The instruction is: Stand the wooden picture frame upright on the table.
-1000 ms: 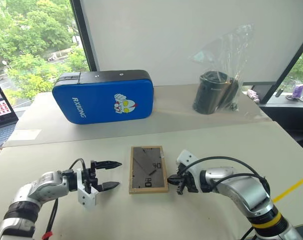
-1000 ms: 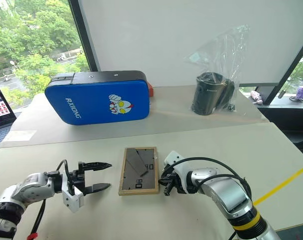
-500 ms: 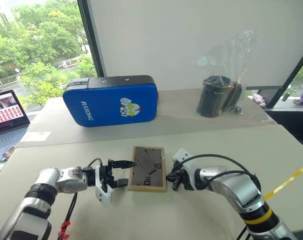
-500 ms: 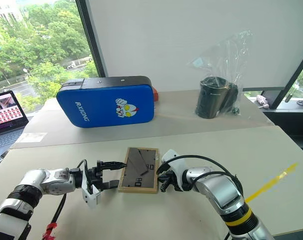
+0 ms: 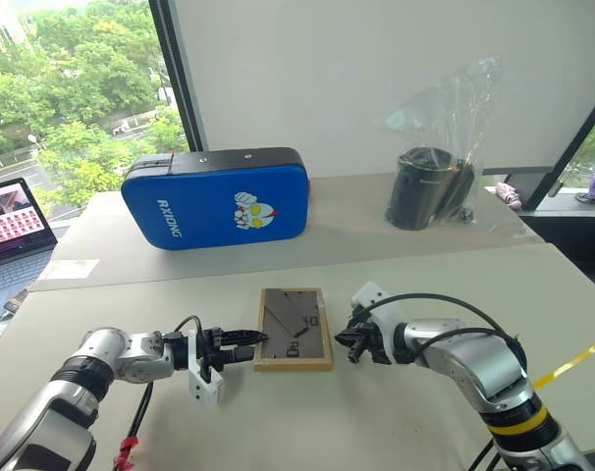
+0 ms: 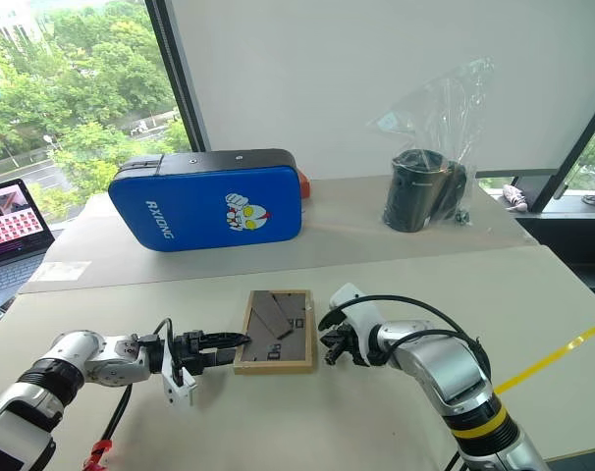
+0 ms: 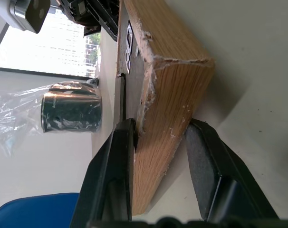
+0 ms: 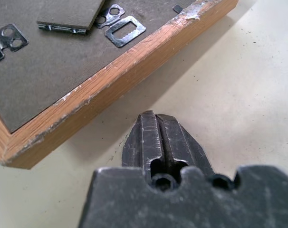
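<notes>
The wooden picture frame lies flat, back panel up, on the table, directly between the two grippers. Its long axis runs away from the robot, so each gripper meets a long side edge.

The left gripper reaches in sideways with its fingers straddling the frame's left long edge, one over the back, one under the edge, pinching the wood. The frame sits straight ahead inside its jaws, so it is the nearer, engaged hand.

The right gripper sits just beside the opposite long edge, not touching, fingers pressed together. From it the frame lies ahead and slightly to the left.

Judgement: the lift pivots on the left grip, and the fold-out stand needs opening first.

Behind both hands, well apart, a clear plastic bag holds a black cylinder. A blue padded case stands closed, contents unseen.
</notes>
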`<state>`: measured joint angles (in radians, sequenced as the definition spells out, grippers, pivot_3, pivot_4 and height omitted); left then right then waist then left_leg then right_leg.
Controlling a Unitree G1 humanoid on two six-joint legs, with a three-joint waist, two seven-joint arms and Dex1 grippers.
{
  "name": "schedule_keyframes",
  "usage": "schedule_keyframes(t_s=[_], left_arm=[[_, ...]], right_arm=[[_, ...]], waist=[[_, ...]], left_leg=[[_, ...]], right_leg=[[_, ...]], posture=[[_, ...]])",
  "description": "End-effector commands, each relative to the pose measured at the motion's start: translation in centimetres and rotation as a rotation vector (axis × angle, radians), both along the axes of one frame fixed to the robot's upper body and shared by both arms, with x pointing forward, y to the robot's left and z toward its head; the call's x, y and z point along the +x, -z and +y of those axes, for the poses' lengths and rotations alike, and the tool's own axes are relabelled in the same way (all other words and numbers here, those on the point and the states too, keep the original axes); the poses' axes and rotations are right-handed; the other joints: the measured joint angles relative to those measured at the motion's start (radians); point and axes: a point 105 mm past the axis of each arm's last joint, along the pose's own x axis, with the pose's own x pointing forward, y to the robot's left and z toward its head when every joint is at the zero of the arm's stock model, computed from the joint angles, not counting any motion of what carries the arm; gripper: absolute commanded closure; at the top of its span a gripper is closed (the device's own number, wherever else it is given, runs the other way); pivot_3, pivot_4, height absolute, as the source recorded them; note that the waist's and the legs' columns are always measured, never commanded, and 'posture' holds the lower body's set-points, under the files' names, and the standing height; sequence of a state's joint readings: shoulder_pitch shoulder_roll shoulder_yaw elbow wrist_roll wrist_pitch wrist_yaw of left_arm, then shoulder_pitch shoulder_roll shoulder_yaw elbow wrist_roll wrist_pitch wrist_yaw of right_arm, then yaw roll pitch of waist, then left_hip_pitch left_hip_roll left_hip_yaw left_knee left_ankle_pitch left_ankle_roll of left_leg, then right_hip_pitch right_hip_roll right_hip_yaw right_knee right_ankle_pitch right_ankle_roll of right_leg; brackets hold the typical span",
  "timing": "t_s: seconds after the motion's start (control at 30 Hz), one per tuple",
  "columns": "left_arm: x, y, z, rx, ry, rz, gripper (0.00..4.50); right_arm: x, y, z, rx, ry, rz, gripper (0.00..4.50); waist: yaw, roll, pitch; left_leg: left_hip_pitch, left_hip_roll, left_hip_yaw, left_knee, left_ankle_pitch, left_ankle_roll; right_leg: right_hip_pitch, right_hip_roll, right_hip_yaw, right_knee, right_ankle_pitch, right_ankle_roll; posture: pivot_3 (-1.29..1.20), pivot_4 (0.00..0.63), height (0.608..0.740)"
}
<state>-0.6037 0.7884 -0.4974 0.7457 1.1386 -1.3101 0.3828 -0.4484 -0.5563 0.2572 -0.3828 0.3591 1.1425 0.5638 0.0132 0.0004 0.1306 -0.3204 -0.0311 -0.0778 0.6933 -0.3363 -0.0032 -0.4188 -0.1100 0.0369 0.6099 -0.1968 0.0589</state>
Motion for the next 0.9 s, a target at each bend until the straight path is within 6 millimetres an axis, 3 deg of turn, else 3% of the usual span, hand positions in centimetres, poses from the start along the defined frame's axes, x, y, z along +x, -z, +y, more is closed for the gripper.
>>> schedule_keyframes(t_s=[0.03, 0.17, 0.3, 0.4, 0.67, 0.73, 0.83, 0.9], left_arm=[[-2.2, 4.5, 0.3, 0.132, 0.021, 0.122, 3.36], [-2.1, 4.3, 0.2, 0.115, 0.020, 0.114, 3.36], [-2.0, 4.3, -0.1, 0.109, 0.019, 0.112, 3.36], [-2.0, 4.3, -0.4, 0.102, 0.030, 0.110, 3.36], [-2.1, 4.1, -1.1, 0.078, 0.038, 0.098, 3.36], [-2.1, 4.0, -1.1, 0.073, 0.035, 0.096, 3.36], [-2.1, 3.8, -1.1, 0.057, 0.025, 0.095, 3.36], [-2.2, 3.8, -1.1, 0.050, 0.022, 0.098, 3.36]], right_arm=[[2.7, -4.6, -1.2, 0.076, 0.064, -0.138, 2.59], [3.6, -6.9, -0.3, 0.139, 0.008, -0.153, 1.34], [3.7, -7.3, 3.8, 0.232, -0.148, -0.062, 0.01], [4.5, -6.4, 5.5, 0.236, -0.209, 0.018, 0.01], [5.8, -4.1, 7.2, 0.262, -0.346, 0.217, 0.01], [4.9, -3.3, 8.0, 0.248, -0.409, 0.260, 0.01], [1.9, -3.9, 9.8, 0.316, -0.569, 0.342, 0.01], [1.1, -4.1, 9.9, 0.324, -0.604, 0.345, 0.01]], waist=[[0.000, 0.000, 0.000], [0.000, 0.002, -0.001], [-0.001, 0.003, -0.002], [0.003, 0.004, -0.002], [0.003, 0.005, -0.003], [0.002, 0.006, -0.003], [0.000, 0.007, -0.004], [0.000, 0.007, -0.004]], left_leg=[[0.000, -0.001, 0.000, 0.000, 0.000, 0.000], [0.000, -0.001, -0.001, 0.000, 0.000, 0.000], [0.000, -0.001, -0.001, 0.000, 0.000, 0.000], [0.000, -0.002, -0.001, 0.000, 0.000, 0.000], [0.000, -0.004, -0.002, -0.001, 0.000, 0.000], [0.000, -0.004, -0.002, -0.001, 0.000, 0.000], [0.000, -0.004, -0.002, -0.001, 0.000, 0.000], [-0.001, -0.004, -0.002, -0.001, 0.000, 0.000]], right_leg=[[0.000, -0.001, 0.000, 0.000, 0.000, 0.000], [0.000, -0.001, 0.000, 0.000, 0.000, 0.000], [0.000, -0.001, 0.000, 0.000, 0.000, 0.000], [0.000, -0.002, 0.000, 0.001, 0.000, 0.000], [-0.001, -0.003, -0.001, 0.001, 0.000, 0.000], [-0.001, -0.003, -0.001, 0.001, 0.000, 0.000], [-0.001, -0.003, -0.001, 0.001, 0.000, 0.000], [-0.002, -0.003, -0.001, 0.001, 0.000, 0.000]], posture=[[0.00, 0.150, 0.740], [0.00, 0.150, 0.740], [0.00, 0.150, 0.740], [0.00, 0.150, 0.740], [0.00, 0.150, 0.740], [0.00, 0.150, 0.740], [0.00, 0.150, 0.740], [0.00, 0.150, 0.740]])
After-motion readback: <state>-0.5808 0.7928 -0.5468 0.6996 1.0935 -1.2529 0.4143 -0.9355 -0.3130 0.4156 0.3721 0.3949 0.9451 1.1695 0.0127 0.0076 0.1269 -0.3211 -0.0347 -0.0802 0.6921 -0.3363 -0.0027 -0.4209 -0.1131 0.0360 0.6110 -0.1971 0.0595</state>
